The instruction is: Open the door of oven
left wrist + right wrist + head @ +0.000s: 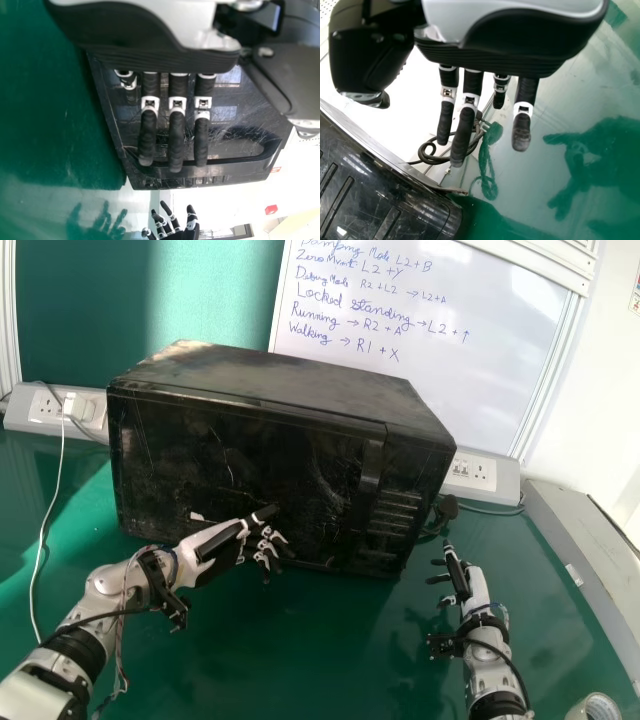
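Left hand [222, 539], fingers nearly straight, grasping nothing: curl yours behind the door handle [240, 161], then pull steadily.

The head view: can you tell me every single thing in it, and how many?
Oven: one, black, on the table
Table: one, green, under everything
Whiteboard: one, white with blue writing, behind
Backdrop: one, green, back left
Socket strips: two, white, either side of the oven
White plug: one, left strip
White cable: one, left
Black plug: one, right of the oven
Tape roll: one, pale, bottom right corner
Left robot hand: one, silver and black, before the oven
Right robot hand: one, silver and black, right
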